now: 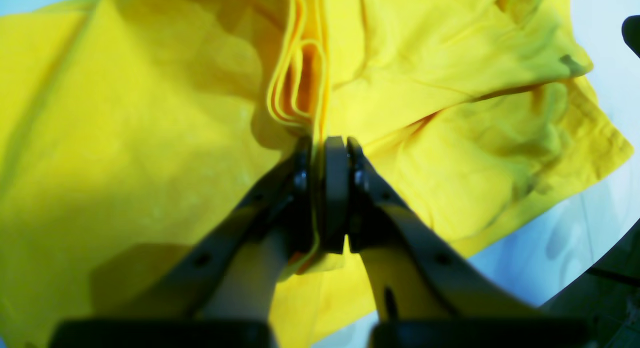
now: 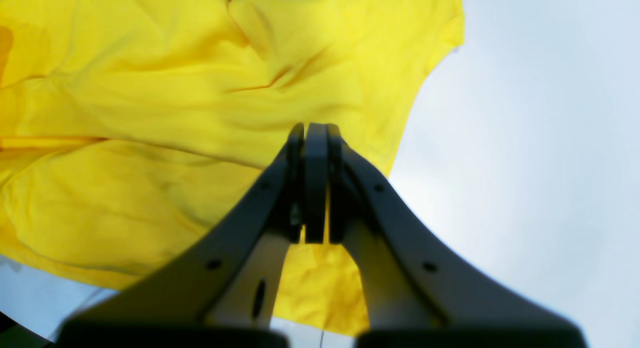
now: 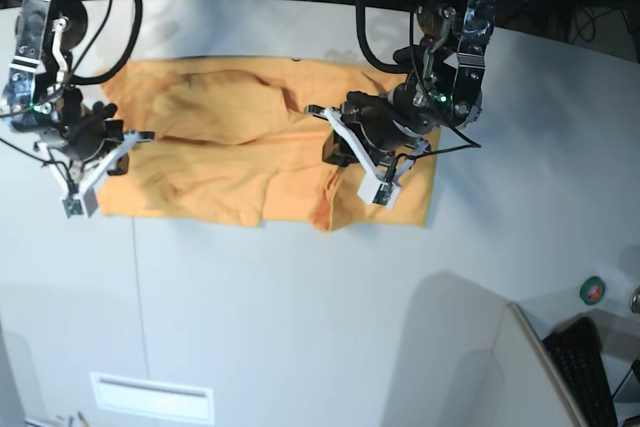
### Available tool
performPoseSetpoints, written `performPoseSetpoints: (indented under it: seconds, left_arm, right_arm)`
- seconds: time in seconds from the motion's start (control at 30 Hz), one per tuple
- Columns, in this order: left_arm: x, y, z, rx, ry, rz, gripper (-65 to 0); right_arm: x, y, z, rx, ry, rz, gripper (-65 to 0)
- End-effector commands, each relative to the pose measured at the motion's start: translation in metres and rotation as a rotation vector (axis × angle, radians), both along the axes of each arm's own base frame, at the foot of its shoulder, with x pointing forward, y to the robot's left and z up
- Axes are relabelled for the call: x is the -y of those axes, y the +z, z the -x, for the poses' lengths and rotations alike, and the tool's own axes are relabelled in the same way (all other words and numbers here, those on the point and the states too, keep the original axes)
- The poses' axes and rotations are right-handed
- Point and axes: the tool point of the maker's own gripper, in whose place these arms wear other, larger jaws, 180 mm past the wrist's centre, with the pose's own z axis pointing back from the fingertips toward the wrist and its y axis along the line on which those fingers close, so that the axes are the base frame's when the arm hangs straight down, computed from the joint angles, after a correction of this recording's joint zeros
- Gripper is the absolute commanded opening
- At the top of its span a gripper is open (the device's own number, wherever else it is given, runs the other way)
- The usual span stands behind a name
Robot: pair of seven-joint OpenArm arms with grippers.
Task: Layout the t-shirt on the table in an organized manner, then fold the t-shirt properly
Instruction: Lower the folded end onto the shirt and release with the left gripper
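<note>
Left end effector (image 1: 327, 143): jaws pressed together on a thin fold of the t-shirt (image 1: 150, 138), a sliver of yellow cloth running down between the pads; a looped hem bunches just above the tips at centre frame. Right end effector (image 2: 315, 131): jaws pressed together, with yellow showing in the narrow gap lower down, but that is the shirt lying beneath, and the jaws hold nothing. In the base view the t-shirt lies across the upper middle of the surface (image 3: 300, 327), stretched between the two arms, roughly rectangular but rumpled, with ridges through the middle and a turned-up corner along the lower edge at centre. Judgement: folding stage is underway, not finished; the cloth needs flattening. The shirt is in a narrow strip with its right end folded over; folding appears partly done.
</note>
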Motion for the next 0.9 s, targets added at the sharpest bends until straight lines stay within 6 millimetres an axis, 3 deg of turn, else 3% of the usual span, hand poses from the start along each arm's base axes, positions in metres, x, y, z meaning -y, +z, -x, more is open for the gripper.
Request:
performPoseSetpoints:
  seconds: [0.0,0.27,0.4,0.47,0.53,0.67,0.87]
  left_arm:
    - [0.004,0.011,-0.008,0.040,0.003,0.025,-60.1]
    - [0.007,0.012,-0.008,0.038,0.002,0.038,-26.8]
    - [0.028,0.015,-0.001,0.043,-0.064,0.047,-22.4]
    - [0.025,0.020,-0.004,0.061,-0.058,0.044,-22.5]
    - [0.010,0.020,-0.005,0.062,-0.013,0.035,-28.3]
    - [-0.011,0.017,-0.008,0.057,0.047,0.022,-64.5]
    - [-0.014,-0.019,0.008,-0.053,0.053,0.011,-65.0]
  right_arm:
    - [0.003,0.013,-0.011,0.051,0.005,0.004,-65.0]
    - [0.003,0.013,-0.011,0.051,0.003,0.004,-65.0]
    - [0.003,0.013,-0.011,0.051,0.005,0.004,-65.0]
    - [0.003,0.013,-0.011,0.051,0.005,0.004,-65.0]
    - [0.003,0.013,-0.011,0.051,0.003,0.004,-65.0]
    - [0.003,0.013,-0.011,0.051,0.003,0.004,-65.0]
    - [-0.005,0.014,-0.015,0.064,-0.002,-0.019,-65.0]
